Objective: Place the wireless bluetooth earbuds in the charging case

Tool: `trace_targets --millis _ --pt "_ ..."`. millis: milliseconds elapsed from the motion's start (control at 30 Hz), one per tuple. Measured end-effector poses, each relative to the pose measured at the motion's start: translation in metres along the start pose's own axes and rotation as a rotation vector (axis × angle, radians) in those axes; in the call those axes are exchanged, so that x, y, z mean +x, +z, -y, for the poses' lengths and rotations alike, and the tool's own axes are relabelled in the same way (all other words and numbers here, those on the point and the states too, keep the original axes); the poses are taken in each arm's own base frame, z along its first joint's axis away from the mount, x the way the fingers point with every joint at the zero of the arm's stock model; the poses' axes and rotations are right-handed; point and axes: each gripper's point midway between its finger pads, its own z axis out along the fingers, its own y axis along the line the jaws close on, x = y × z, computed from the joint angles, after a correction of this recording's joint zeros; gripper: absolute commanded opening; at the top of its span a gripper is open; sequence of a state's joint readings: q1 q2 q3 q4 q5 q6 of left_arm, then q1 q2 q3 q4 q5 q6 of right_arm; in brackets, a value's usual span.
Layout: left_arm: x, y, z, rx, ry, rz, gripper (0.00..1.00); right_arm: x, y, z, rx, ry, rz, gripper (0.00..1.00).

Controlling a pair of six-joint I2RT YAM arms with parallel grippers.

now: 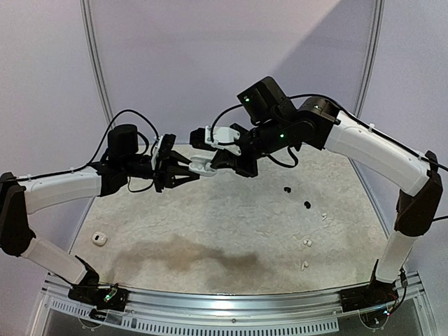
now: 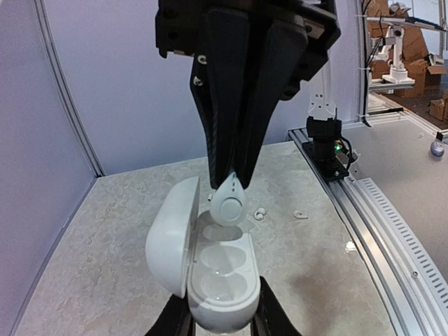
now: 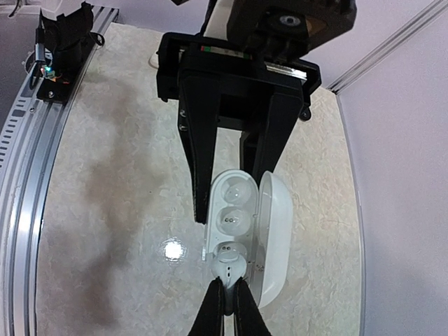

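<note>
My left gripper [image 1: 183, 170] is shut on a white charging case [image 1: 201, 166] and holds it in the air, lid open. In the left wrist view the case [image 2: 218, 276] sits between my fingers [image 2: 269, 311] with its lid [image 2: 171, 238] swung left and two wells bare. My right gripper [image 2: 229, 175] comes down from above, shut on a white earbud [image 2: 227, 203] at the far well. In the right wrist view my right gripper [image 3: 225, 297] pinches that earbud [image 3: 227, 264] at the near end of the case [image 3: 234, 203]. I cannot tell whether the earbud touches the well.
Two black earbuds [image 1: 286, 189] [image 1: 306, 204] and three white earbuds [image 1: 324, 216] [image 1: 307, 243] [image 1: 304, 266] lie on the table at the right. A second small white case [image 1: 98, 239] lies at the left. Straight rails and walls bound the table.
</note>
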State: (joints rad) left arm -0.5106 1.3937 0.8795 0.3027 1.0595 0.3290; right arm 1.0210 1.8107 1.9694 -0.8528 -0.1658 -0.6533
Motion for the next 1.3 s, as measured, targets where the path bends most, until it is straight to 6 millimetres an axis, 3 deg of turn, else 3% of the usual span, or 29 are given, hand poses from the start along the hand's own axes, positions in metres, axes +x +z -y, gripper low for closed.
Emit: trace_targets --millis 233,367,600,1000,1167,1300 --pt "0.000 0.001 -0.001 -0.001 0.011 -0.001 0.00 0.002 0.004 0.003 0.010 -0.009 -0.014 0.00" --pt "0.001 0.001 -0.001 0.000 0.017 -0.002 0.00 0.005 0.006 0.004 0.019 -0.010 -0.027 0.08" --pt "0.000 0.002 -0.002 -0.002 0.026 0.003 0.00 0.009 0.014 0.006 0.028 -0.014 -0.046 0.11" --pt "-0.002 0.001 -0.008 -0.031 0.004 0.005 0.00 0.008 0.014 0.009 0.050 -0.002 -0.054 0.28" --pt "-0.004 0.001 -0.011 -0.048 -0.045 0.009 0.00 -0.003 0.007 0.014 0.072 0.025 -0.005 0.30" --pt "-0.003 0.001 -0.013 -0.058 -0.097 0.008 0.00 -0.023 -0.015 0.023 0.111 0.061 0.090 0.34"
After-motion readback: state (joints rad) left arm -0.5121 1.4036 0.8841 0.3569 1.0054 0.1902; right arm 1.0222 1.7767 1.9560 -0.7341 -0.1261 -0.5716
